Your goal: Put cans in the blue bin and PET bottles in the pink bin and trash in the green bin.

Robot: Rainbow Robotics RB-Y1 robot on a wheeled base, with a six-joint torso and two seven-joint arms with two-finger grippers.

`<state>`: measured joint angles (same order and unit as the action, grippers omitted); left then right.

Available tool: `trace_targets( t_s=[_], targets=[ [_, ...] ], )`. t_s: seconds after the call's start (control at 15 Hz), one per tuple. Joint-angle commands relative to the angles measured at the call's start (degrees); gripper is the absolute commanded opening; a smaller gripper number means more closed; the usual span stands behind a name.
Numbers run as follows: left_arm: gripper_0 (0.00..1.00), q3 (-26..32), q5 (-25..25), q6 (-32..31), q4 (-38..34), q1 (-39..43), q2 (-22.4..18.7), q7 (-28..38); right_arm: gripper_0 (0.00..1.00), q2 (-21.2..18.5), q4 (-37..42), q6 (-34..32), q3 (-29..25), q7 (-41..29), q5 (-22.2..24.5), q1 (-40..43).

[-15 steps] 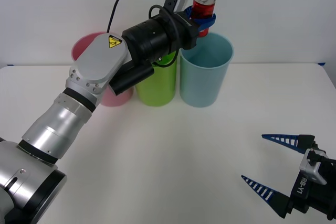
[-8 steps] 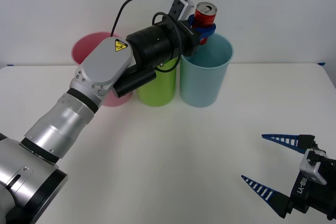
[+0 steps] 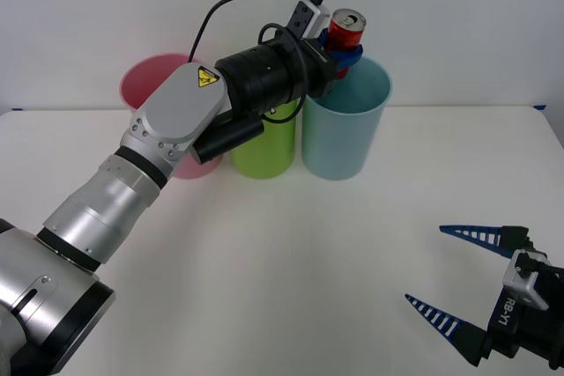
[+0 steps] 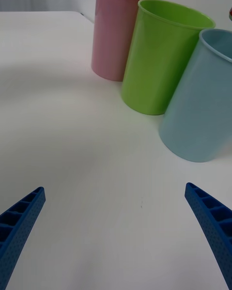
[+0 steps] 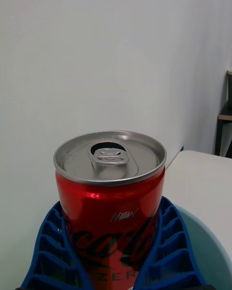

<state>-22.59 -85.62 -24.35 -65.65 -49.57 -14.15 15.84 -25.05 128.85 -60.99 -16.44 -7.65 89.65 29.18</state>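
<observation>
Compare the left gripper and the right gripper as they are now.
The left gripper is raised above the blue bin, shut on the red can; the right gripper sits low over the table, open and holding nothing. The left arm is stretched far forward; the right is drawn back near the robot. Both have blue ribbed fingers.

Layout, front view: three bins in a row at table (image 3: 291, 270) rear, touching or nearly so. Pink bin (image 3: 148, 77) leftmost, green bin (image 3: 264, 151) centre, blue bin (image 3: 345, 125) rightmost. Left gripper (image 3: 345, 48) w/ can (image 3: 345, 29) upright above blue bin's rear-left rim. Right gripper (image 3: 454, 279) near front-right corner, well apart from bins.
</observation>
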Motion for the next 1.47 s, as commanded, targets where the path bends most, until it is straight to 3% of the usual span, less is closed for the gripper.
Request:
trace_targets(
  t_s=[0.07,0.27,0.33,0.4,0.47,0.73,0.8,0.87,0.93,1.47],
  targets=[
    [0.00,0.00,-1.04,0.00,-0.01,0.00,0.26,0.25,1.00,0.00,0.00,0.00,0.00,0.00,0.00,0.00],
    [0.00,0.00,-1.83,0.18,0.17,0.00,0.70,0.60,1.00,0.00,0.00,0.00,0.00,0.00,0.00,0.00],
    [0.05,0.00,-2.00,0.27,0.17,0.00,0.70,0.60,1.00,0.00,0.00,0.00,0.00,0.00,0.00,0.00],
    [0.29,0.00,-2.00,0.27,0.17,-0.09,0.61,0.69,1.00,0.00,0.00,0.00,0.00,0.00,0.00,0.00],
    [0.39,0.00,-2.00,0.27,0.17,-0.09,0.70,0.60,1.00,0.00,0.00,0.00,0.00,0.00,0.00,0.00],
    [0.46,0.00,-2.00,0.27,0.17,-0.09,0.70,0.69,1.00,0.00,0.00,0.00,0.00,0.00,0.00,0.00],
    [0.63,0.00,-2.00,0.27,0.17,-0.09,0.70,0.78,1.00,0.00,0.00,0.00,0.00,0.00,0.00,0.00],
    [0.92,0.00,-1.91,0.27,0.17,-0.09,0.70,0.86,1.00,0.00,0.00,0.00,0.00,0.00,0.00,0.00],
    [1.00,0.00,-1.91,0.27,0.17,-0.09,0.70,0.86,1.00,0.00,0.00,0.00,0.00,0.00,0.00,0.00],
    [1.00,0.00,-1.83,0.27,0.17,-0.09,1.05,1.74,1.00,0.00,0.00,0.00,0.00,0.00,0.00,0.00]
  ],
)
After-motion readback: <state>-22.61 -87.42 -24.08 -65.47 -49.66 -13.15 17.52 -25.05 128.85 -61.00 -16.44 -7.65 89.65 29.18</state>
